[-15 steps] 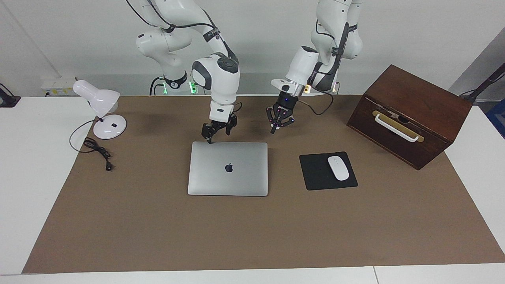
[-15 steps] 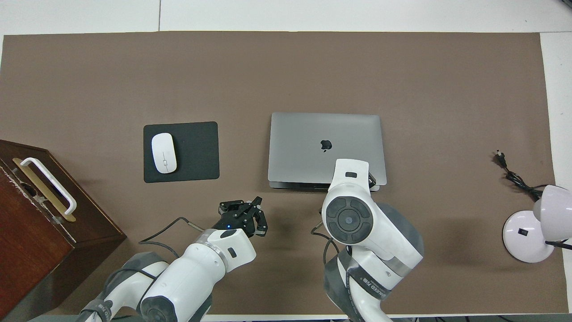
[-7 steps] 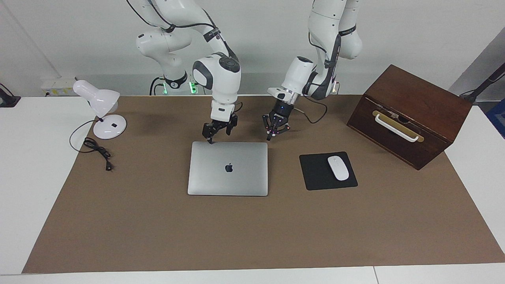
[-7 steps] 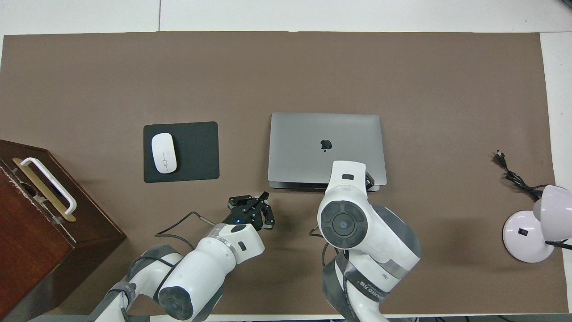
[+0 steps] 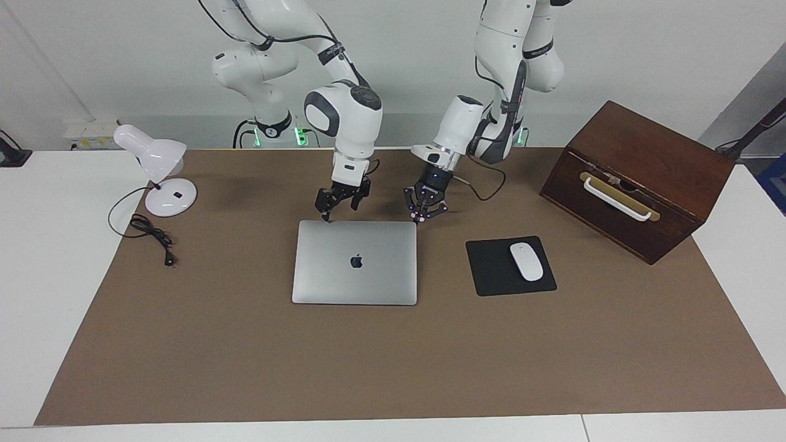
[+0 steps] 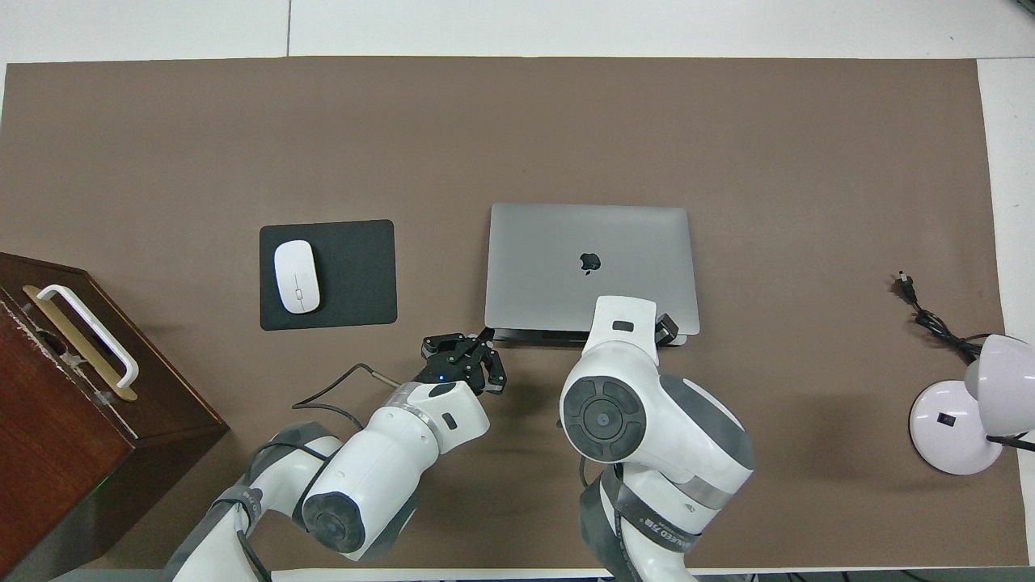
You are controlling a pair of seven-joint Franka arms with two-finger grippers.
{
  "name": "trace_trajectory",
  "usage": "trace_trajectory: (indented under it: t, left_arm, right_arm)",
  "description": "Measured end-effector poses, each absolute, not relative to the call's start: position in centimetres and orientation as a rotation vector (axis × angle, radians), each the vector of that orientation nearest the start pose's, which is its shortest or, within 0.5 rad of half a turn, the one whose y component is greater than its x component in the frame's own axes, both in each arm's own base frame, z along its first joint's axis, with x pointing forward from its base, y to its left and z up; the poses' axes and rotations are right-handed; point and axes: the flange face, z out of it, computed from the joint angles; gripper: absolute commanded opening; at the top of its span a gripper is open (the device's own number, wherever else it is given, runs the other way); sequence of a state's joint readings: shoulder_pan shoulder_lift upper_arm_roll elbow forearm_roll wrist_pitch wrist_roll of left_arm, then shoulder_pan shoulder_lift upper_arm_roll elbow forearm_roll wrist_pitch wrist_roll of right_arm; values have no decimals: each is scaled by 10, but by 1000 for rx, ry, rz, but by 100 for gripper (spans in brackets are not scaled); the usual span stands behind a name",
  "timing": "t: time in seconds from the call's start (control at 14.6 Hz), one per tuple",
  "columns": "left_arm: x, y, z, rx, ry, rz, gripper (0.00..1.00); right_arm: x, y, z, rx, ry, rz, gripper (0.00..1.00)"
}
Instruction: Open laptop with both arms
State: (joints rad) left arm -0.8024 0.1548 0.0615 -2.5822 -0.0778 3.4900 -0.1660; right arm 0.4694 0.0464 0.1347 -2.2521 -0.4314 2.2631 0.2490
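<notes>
The laptop (image 5: 355, 263) (image 6: 590, 250) lies closed on the brown mat, silver-grey with its dark logo facing up. My left gripper (image 5: 419, 218) (image 6: 487, 334) is shut, its tip down at the corner of the laptop's robot-side edge toward the left arm's end. My right gripper (image 5: 325, 216) (image 6: 665, 329) is at the same edge's corner toward the right arm's end, its tip on or just above the lid. In the overhead view the right arm's wrist hides most of that gripper.
A black mouse pad (image 5: 488, 270) with a white mouse (image 5: 526, 261) lies beside the laptop toward the left arm's end. A brown wooden box (image 5: 638, 178) with a white handle stands past it. A white desk lamp (image 5: 156, 166) and its cord (image 5: 150, 236) sit at the right arm's end.
My left gripper has come down and across to the laptop's corner. The right arm's wrist has shifted slightly while its gripper stays at its corner. The laptop has not moved.
</notes>
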Motion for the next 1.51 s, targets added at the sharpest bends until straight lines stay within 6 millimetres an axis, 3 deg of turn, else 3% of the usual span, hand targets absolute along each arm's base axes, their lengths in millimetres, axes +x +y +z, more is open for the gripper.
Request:
trace_trajectory:
  t: [0.41, 1.1, 1.51]
  left_arm:
    - [389, -328, 292, -3156, 758, -1181, 0]
    - [395, -327, 272, -3155, 747, -1129, 0]
    - [398, -324, 276, -3154, 732, -1148, 0]
  right_arm:
    - [443, 289, 347, -3275, -1059, -271, 100]
    - [444, 288, 346, -3274, -1054, -273, 100]
    - [443, 289, 346, -3273, -1058, -272, 100]
